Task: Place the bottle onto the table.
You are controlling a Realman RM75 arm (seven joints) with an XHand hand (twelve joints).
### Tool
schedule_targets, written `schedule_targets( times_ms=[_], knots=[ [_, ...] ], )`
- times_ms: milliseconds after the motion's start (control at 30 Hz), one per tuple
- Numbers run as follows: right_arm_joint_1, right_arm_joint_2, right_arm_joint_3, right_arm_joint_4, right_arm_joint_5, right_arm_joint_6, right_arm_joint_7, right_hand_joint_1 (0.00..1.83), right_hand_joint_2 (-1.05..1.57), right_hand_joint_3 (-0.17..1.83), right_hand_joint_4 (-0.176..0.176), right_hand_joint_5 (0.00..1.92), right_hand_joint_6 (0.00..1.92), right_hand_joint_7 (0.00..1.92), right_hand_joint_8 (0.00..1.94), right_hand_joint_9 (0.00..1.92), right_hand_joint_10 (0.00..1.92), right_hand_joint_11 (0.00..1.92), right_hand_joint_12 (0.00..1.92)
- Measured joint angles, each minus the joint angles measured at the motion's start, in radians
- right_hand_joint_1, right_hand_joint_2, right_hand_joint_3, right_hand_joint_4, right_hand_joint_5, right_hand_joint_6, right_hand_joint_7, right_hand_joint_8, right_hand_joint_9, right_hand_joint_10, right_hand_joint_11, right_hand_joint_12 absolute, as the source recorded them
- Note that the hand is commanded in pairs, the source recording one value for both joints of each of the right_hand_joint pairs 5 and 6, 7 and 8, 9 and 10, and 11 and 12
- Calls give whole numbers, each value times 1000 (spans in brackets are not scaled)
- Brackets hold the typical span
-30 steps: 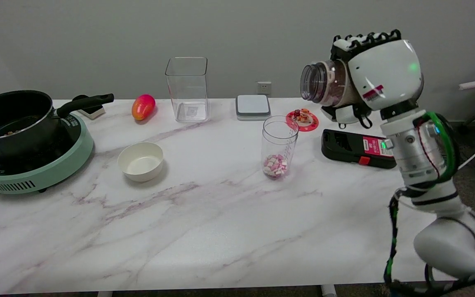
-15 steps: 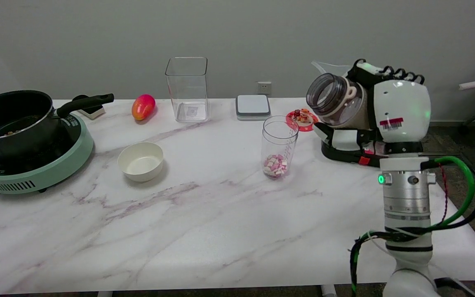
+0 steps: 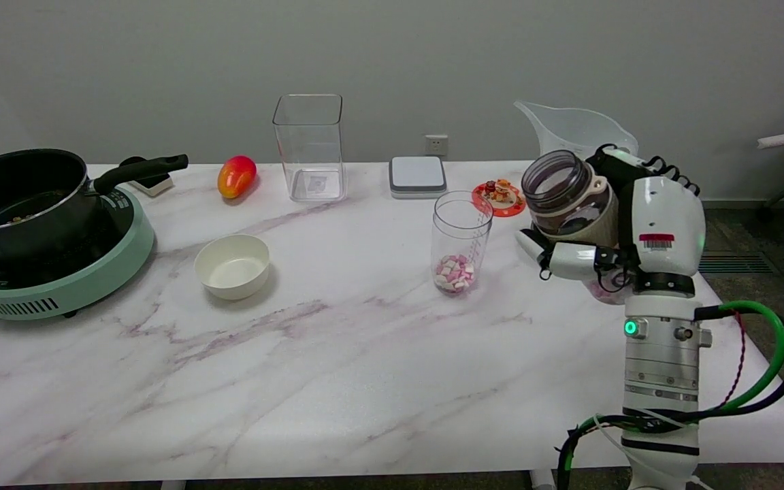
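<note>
While the right hand [image 3: 627,228] grasps the bottle [image 3: 571,199] by its body, it seems rigid, light; slippery, open-mouthed, so keep upright.

On the table [image 3: 337,367], the induction cooker [image 3: 58,275] sits at the far left with the pot [image 3: 21,201] on it. Right of it lies the bowl [image 3: 232,265]; behind the bowl are the mango [image 3: 236,176] and the square container [image 3: 309,146]. Further right, the measuring cup [image 3: 461,241] (small pieces in its bottom) stands before the scale [image 3: 417,176]. The bottle [image 3: 572,201], in the right hand [image 3: 627,224], is right of the cup, with the pitcher [image 3: 572,128] behind it.
</note>
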Motion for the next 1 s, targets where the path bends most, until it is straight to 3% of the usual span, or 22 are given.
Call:
schedule_targets(
  times_ms=[1000],
  knots=[
    [18, -11, -28, -41, 121, 84, 134, 1446, 984, 810, 0, 1501, 1501, 1614, 1614, 1530, 1530, 1298, 1298]
  ],
)
